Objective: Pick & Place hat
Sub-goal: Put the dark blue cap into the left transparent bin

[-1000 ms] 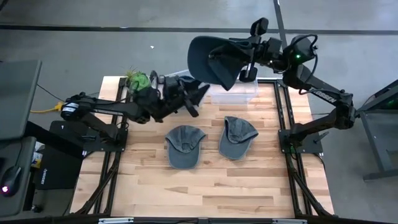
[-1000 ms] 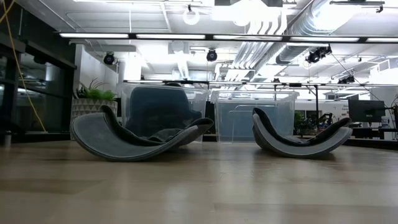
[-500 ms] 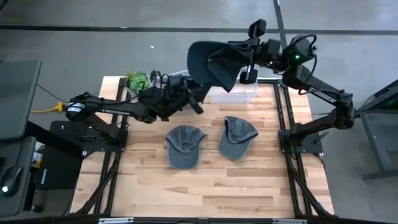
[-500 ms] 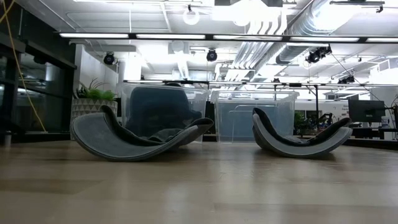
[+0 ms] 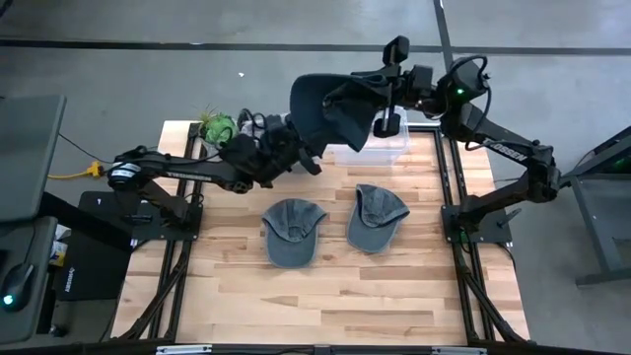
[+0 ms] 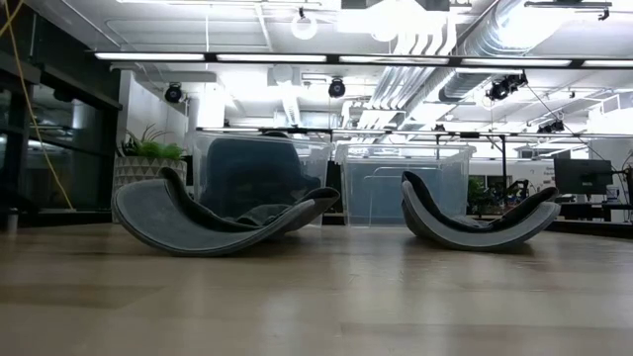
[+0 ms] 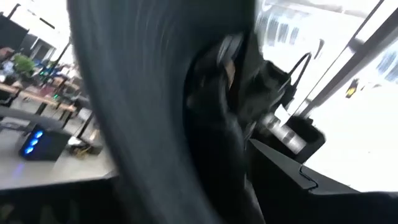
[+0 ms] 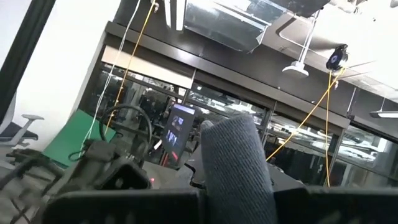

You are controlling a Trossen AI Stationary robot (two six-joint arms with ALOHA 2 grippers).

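While the dark hat point(image 5: 325, 106) hangs limp above the table's far edge, over the clear bins point(image 5: 380, 146), pinched shut-fingered by your right gripper point(image 5: 386, 91), treat it as light, soft fabric, gripping its soft crown; your left gripper point(image 5: 301, 150), half-parted and seemingly empty, sits just beside.

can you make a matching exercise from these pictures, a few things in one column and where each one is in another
Things:
1. dark grey cap held up by the right pincer
2. clear plastic bin
3. green potted plant
4. two grey fabric caps

Places:
A. far left corner of the wooden table
B. lying side by side at mid-table
C. raised in the air above the far edge
D. standing at the far edge, right of centre

Pairs: 1-C, 2-D, 3-A, 4-B
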